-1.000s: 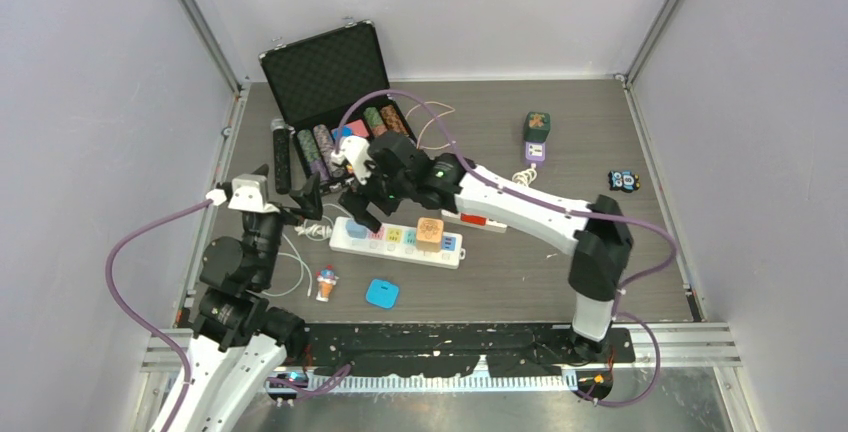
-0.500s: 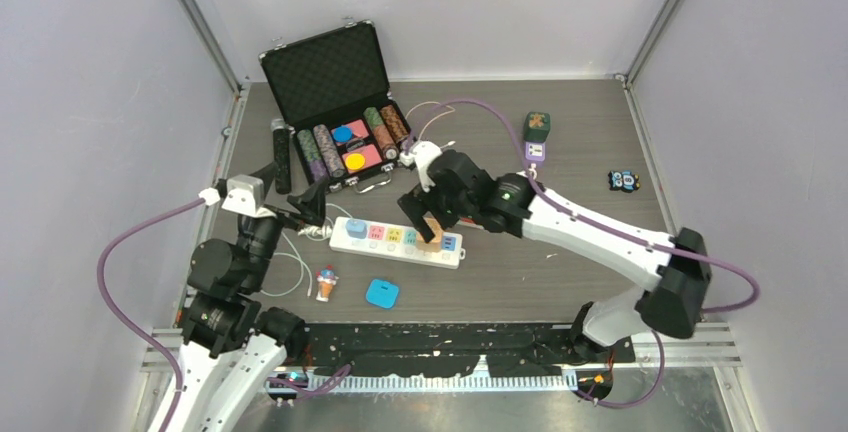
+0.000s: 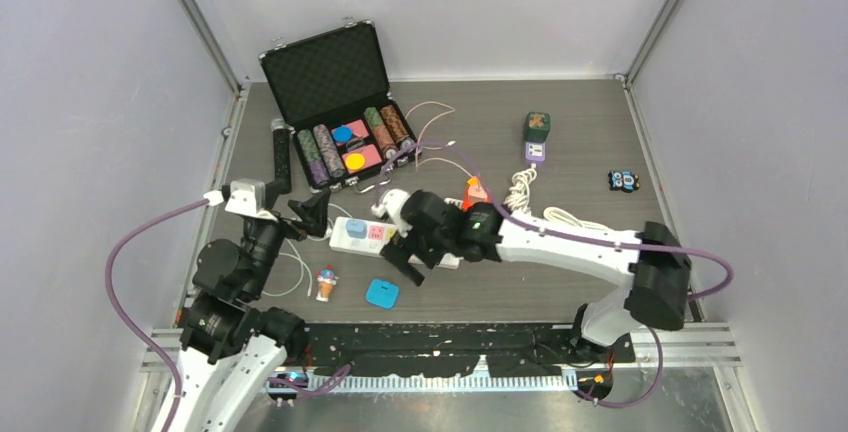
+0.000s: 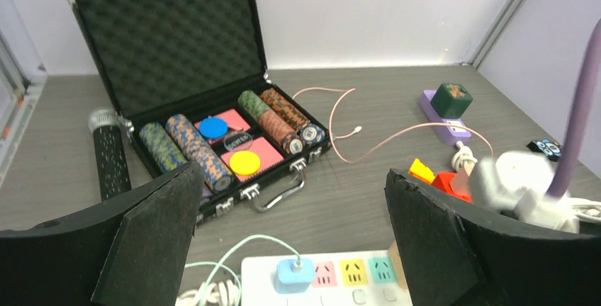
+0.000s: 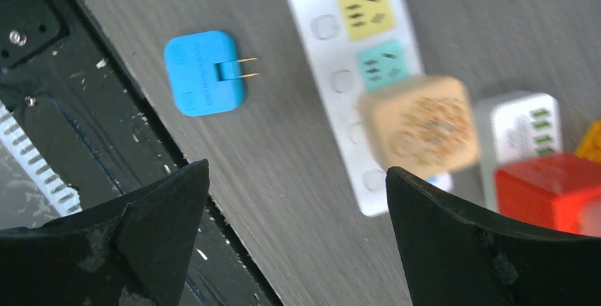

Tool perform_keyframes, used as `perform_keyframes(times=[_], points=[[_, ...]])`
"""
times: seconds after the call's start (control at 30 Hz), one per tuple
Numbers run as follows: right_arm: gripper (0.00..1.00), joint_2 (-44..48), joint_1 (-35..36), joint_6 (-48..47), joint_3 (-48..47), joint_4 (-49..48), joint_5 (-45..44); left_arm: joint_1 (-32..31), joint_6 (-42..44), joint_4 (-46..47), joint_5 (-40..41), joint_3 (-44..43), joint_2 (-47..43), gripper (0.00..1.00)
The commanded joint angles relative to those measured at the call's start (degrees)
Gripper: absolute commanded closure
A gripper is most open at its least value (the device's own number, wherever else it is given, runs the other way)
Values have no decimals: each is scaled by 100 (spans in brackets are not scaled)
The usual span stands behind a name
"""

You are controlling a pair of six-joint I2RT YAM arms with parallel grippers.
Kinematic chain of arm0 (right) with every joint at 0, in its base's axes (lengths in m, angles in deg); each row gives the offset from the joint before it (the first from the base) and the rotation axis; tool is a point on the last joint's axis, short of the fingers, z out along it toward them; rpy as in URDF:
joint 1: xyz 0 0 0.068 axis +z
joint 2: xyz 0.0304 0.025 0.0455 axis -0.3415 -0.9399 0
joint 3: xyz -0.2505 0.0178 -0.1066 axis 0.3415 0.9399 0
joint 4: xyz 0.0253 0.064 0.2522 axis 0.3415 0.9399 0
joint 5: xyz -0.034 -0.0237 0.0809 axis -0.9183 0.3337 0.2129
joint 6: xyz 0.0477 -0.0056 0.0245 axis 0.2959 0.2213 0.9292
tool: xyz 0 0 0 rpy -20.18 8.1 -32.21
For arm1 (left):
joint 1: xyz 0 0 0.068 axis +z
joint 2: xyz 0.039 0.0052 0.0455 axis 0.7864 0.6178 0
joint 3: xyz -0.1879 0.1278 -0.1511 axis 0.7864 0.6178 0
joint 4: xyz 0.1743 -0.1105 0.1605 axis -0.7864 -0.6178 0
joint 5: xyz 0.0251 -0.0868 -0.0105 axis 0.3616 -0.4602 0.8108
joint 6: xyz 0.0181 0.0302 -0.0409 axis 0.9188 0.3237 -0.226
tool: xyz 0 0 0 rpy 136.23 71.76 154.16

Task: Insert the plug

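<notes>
While the blue plug (image 3: 382, 293) lies loose and flat on the surface (image 3: 560, 152), you've got nothing gripped on either side. In the right wrist view the blue plug (image 5: 205, 74) has both prongs pointing toward the white power strip (image 5: 354, 72), near it but not touching, and close to the black rail at the near edge. Your right fingers (image 5: 156, 235) are spread wide with nothing between them. From the top they (image 3: 410, 272) sit between the strip (image 3: 365, 235) and the plug, and whether they touch anything can't be told. On the strip the yellow and teal sockets are free, and a tan adapter (image 5: 422, 123), blurred, sits in the next one. Your left fingers (image 4: 142, 242) are also wide and empty, by the strip's left end (image 3: 310, 210), facing the open chip case (image 4: 170, 44). A small light-blue plug (image 4: 292, 272) with a pale cable is seated in the strip (image 4: 340, 281).
</notes>
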Motion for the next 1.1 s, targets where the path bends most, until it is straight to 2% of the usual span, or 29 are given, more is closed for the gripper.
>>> perform_keyframes(times=[0.0, 0.3, 0.6, 0.8, 0.93, 1.0, 1.03, 1.07], points=[[0, -554, 587, -304, -495, -281, -92, 9, -471, -830, 280, -417, -134, 0], [0, -1852, 1074, -288, -901, -314, 25, 9, -941, -1915, 689, -578, -687, 0], [4, -2716, 1184, -259, -1059, -551, 24, 9, -859, -1963, 756, -579, -826, 0], [1, -2984, 1209, -206, -1052, -727, 55, 4, -801, -2021, 748, -575, -774, 0], [17, -3047, 1200, -92, -1033, -680, 222, 9, -763, -2018, 779, -569, -785, 0], [27, -3078, 1204, 13, -1000, -673, 260, 9, -760, -2014, 782, -576, -785, 0], [36, -3099, 1200, 65, -996, -672, 266, 9, -760, -2006, 782, -568, -792, 0], [39, -3112, 1200, 95, -1001, -674, 270, 9, -760, -1987, 782, -557, -794, 0]])
